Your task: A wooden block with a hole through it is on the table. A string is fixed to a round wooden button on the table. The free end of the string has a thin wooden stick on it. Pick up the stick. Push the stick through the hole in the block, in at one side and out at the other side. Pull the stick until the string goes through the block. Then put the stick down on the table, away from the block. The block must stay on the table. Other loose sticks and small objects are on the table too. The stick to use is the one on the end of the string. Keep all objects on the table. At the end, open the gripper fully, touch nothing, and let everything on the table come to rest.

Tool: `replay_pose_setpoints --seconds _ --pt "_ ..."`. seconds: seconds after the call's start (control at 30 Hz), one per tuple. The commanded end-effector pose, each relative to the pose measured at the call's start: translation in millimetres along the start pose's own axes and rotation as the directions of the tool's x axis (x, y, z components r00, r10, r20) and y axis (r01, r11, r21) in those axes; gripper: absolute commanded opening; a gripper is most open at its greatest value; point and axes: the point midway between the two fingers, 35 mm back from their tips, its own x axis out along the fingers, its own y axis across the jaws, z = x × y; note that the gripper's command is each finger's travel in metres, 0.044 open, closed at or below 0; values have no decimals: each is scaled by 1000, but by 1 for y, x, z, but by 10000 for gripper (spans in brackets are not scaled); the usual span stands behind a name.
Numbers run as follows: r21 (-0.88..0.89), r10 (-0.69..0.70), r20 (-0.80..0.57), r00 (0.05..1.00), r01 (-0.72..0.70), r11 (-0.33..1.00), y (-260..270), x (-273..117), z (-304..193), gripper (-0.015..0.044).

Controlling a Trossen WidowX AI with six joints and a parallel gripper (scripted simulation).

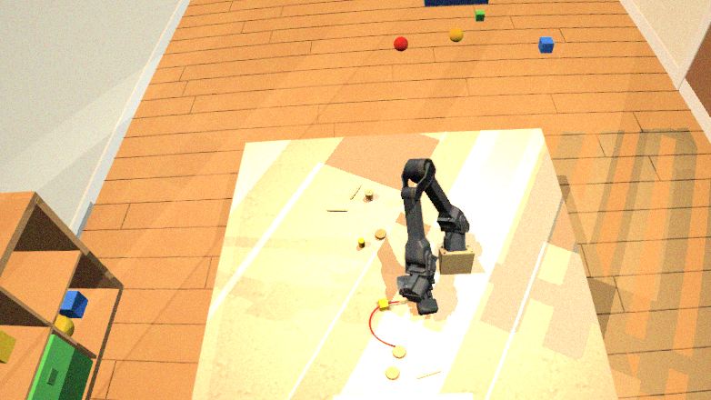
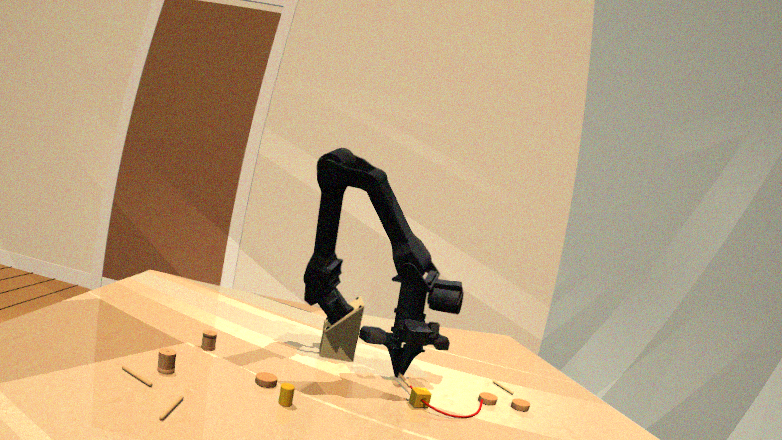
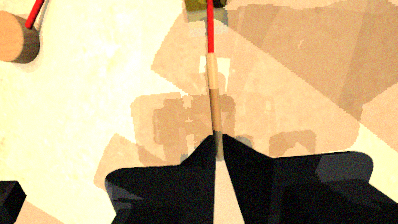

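Observation:
The yellow block [image 1: 383, 304] [image 2: 419, 397] sits on the table; only its edge shows at the top of the wrist view. The red string [image 1: 369, 323] [image 2: 459, 417] [image 3: 210, 30] runs in a curve from the round wooden button [image 1: 399, 351] [image 2: 487, 398] [image 3: 11, 37] to one side of the block, and a short length shows on the other side, joined to the stick. My gripper [image 2: 400, 375] [image 3: 217, 139] is shut on the far end of the stick [image 2: 404, 382] [image 3: 212, 75], low over the table beside the block. In the top view the arm hides the fingertips.
A wooden disc [image 1: 392, 372] [image 2: 520, 404] and a loose stick [image 1: 428, 374] [image 2: 503, 388] lie beyond the button. Another disc [image 1: 380, 234] [image 2: 266, 379], a yellow cylinder [image 1: 361, 243] [image 2: 286, 394], brown cylinders [image 2: 166, 361] and two loose sticks lie on the other side.

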Motion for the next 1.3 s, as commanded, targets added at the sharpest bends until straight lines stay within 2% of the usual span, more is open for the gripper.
replay_pose_setpoints --seconds 0.0,1.27 --pt "2 4 -6 1000 -4 1000 0 3 -7 0" --pt "1 7 -6 1000 -7 1000 0 10 -15 0"
